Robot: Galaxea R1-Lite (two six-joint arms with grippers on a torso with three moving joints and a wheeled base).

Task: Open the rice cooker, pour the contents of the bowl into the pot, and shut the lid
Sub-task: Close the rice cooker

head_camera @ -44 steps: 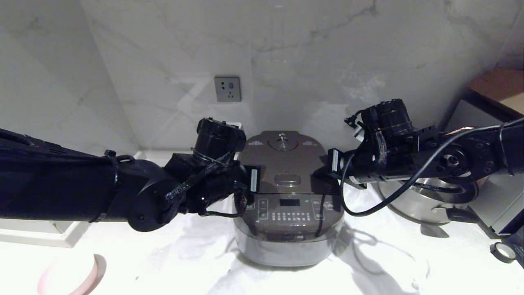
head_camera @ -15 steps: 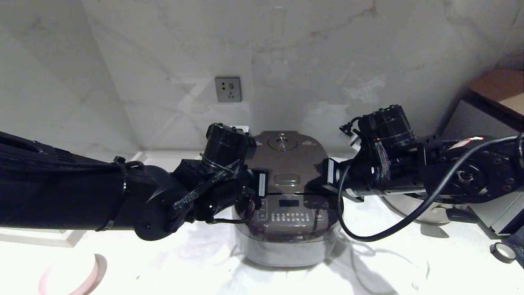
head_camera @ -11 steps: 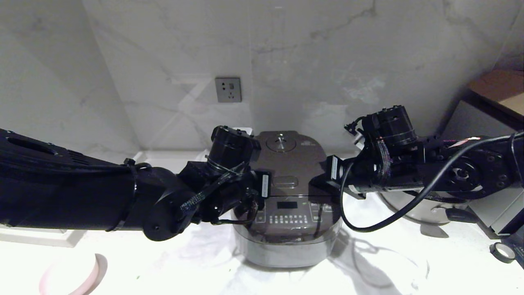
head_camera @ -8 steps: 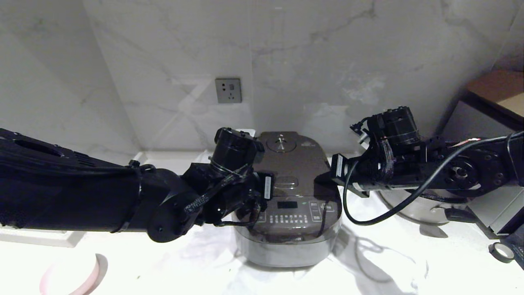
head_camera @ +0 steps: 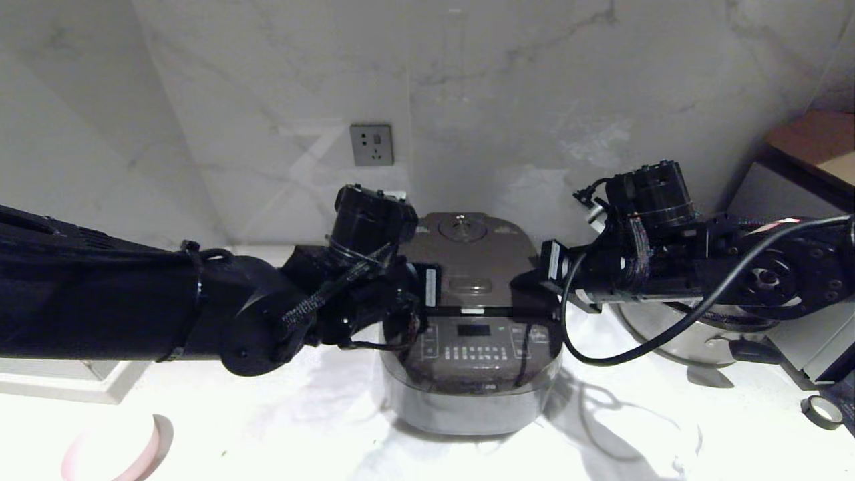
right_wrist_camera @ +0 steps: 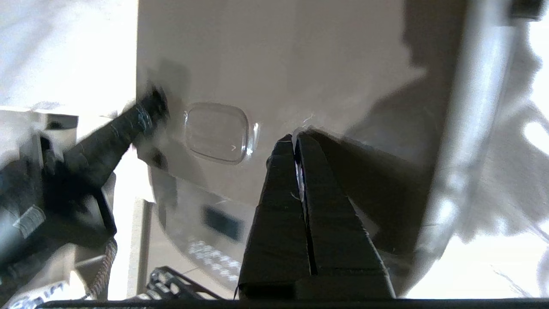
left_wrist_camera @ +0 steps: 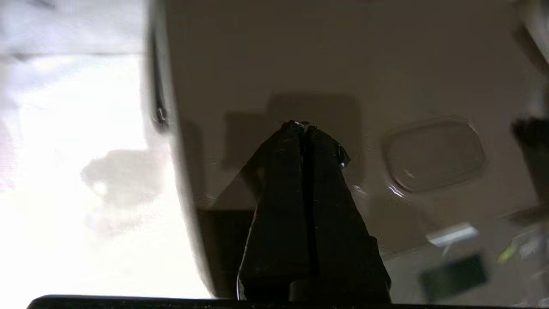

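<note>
The rice cooker (head_camera: 471, 327) sat on the bench (head_camera: 634, 427), its lid (head_camera: 471, 267) slightly raised between both grippers. The left gripper (left_wrist_camera: 303, 126) and right gripper (right_wrist_camera: 296, 137), each pinched closed and empty, rested over the lid's front corners. The bowl (head_camera: 137, 454) lay well left of the left gripper.

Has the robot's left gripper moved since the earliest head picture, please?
Yes: the left gripper, shut, shifted slightly right, relative to the grey wall socket, toward the oval button on the brown lid.
</note>
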